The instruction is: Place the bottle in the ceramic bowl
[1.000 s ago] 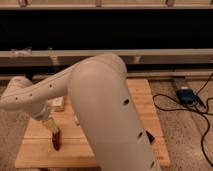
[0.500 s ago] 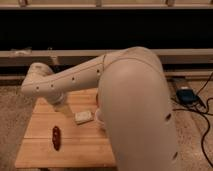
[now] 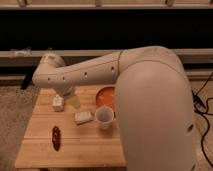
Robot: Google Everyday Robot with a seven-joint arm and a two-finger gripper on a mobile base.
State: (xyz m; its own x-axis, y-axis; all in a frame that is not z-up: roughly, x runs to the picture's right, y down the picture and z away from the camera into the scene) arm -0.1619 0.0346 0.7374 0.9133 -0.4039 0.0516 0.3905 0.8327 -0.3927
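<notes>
Arm has swung clear, uncovering the ceramic bowl (image 3: 105,94) and cup (image 3: 104,117).
My tool (image 3: 72,100) hangs beside the bottle (image 3: 58,103) on the surface (image 3: 75,150); I cannot tell its grip.

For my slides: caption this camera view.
Gripper hangs beside the small whitish bottle over the wooden table, left of the round orange-red ceramic bowl.

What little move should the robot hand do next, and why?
Probably shift the gripper over onto the bottle. The bottle sits on the table just beside the gripper, not yet in the bowl, which is farther along, behind the cup.
</notes>
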